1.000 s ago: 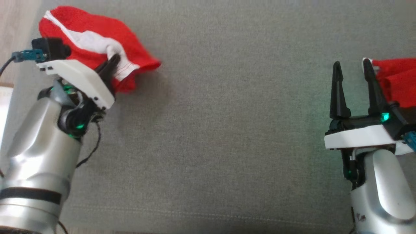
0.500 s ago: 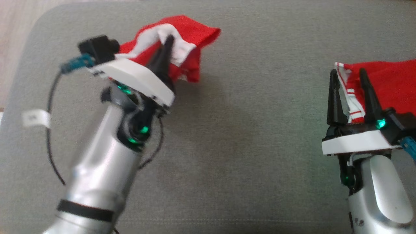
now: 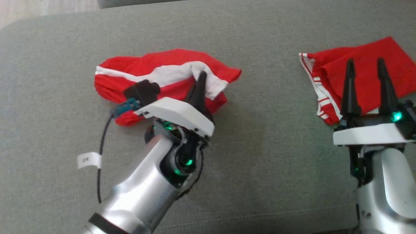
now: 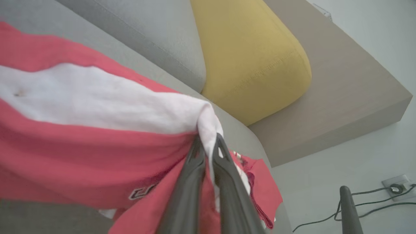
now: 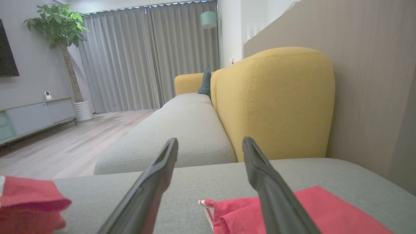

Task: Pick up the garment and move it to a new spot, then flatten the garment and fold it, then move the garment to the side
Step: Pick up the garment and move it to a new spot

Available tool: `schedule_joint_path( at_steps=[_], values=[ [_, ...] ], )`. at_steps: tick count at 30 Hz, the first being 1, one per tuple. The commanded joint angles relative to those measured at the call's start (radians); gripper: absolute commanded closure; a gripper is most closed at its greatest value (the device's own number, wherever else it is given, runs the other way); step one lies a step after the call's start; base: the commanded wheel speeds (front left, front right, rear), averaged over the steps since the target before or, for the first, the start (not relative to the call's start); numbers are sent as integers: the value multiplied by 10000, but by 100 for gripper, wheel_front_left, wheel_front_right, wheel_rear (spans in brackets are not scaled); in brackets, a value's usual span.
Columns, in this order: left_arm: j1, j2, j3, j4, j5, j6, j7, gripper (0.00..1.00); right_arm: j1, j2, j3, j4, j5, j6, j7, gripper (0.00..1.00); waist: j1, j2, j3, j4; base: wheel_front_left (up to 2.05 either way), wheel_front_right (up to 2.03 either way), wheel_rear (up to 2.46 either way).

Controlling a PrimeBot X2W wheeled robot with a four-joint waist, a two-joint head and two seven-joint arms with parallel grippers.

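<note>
Treat the garment [image 3: 156, 63] as soft, light, sagging cloth, clamped at its white band [image 3: 169, 73] by the left gripper [image 3: 201, 76]; right gripper [image 3: 364, 63] spread apart, empty.

The left gripper [image 3: 201, 78] points toward the far side left of centre, jaws pinched together on a fold of the garment [image 3: 146, 63]. Its silver left forearm [image 3: 139, 195] slants up from the near edge. At the right, the right gripper [image 3: 365, 64] points straight away, jaws spread wide and parallel.
</note>
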Motion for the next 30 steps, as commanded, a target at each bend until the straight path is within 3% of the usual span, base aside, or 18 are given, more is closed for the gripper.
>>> schedule_joint_path(
  at_steps=[1, 2, 6, 11, 16, 24, 30],
  values=[
    [-761, 80, -343, -120, -523, 155, -300, 11, -491, -10, 195, -329, -52, -9, -92, 0, 0, 0, 22, -225, 0, 0, 0],
    [-866, 80, -586, -36, -632, 199, -355, 0, -504, -10, 182, -325, -57, -9, -92, 0, 0, 0, 30, -248, 0, 0, 0],
    [-1154, 79, -1086, 317, -755, 235, -439, 0, -483, -10, 163, -339, -49, -9, -92, 0, 0, 0, 43, -272, 0, 0, 0],
    [-1198, 79, -470, 604, -17, 59, -448, 0, -317, -10, 78, -337, -46, -9, -93, 0, 0, 0, -47, 4, 0, 0, 0],
    [-1037, 205, 512, 722, 1449, -248, -450, 0, -152, -10, 102, -330, -44, -9, -93, 0, 0, 0, -237, 457, 0, 0, 0],
    [-68, 1581, 2075, 324, 3417, -794, -451, 0, 123, -10, 328, -143, -139, -9, -93, 0, 0, 0, -601, 1128, 0, 0, 0],
    [1256, 2283, 2844, -182, 4300, -1240, -451, 0, 341, -10, 584, 39, -86, -9, -93, 0, 0, 0, -816, 1364, 0, 0, 0]
  ],
)
